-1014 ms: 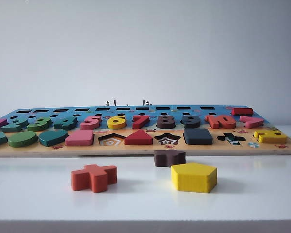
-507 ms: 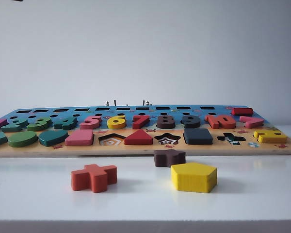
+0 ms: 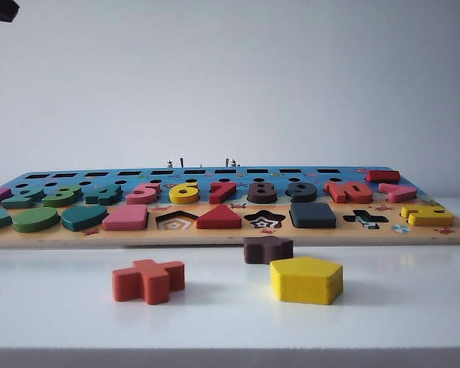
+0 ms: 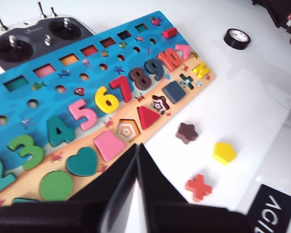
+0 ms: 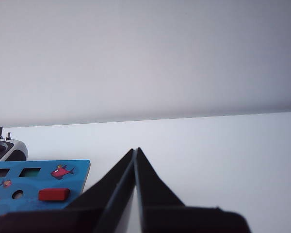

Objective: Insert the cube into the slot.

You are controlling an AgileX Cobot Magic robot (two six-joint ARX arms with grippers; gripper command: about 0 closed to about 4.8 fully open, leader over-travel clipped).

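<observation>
exterior view: puzzle board (image 3: 230,234) lies across the rear of the white worktop (image 3: 230,307). the cube (image 3: 313,215), dark navy, sits seated in the slot in the board's front row, between the star-shaped recess (image 3: 264,220) and the cross-shaped recess (image 3: 366,219). loose on the worktop near its front edge: red cross block (image 3: 148,280), brown star block (image 3: 267,249), yellow pentagon block (image 3: 307,279). the left end effector's dark fingertips show at the upper left corner; the right end effector is out of view.

left wrist view: left end effector (image 4: 136,148), fingers pressed together, empty, hangs above the board's front edge near the pink square block (image 4: 109,145). the cube (image 4: 174,91) lies flush in the board. a radio controller (image 4: 34,36) rests past the board's far edge; a tape roll (image 4: 236,38) lies apart on the worktop.

right wrist view: right end effector (image 5: 136,151), fingers pressed together, empty, is raised off the worktop beside the board's corner, near a red bar block (image 5: 54,194).
</observation>
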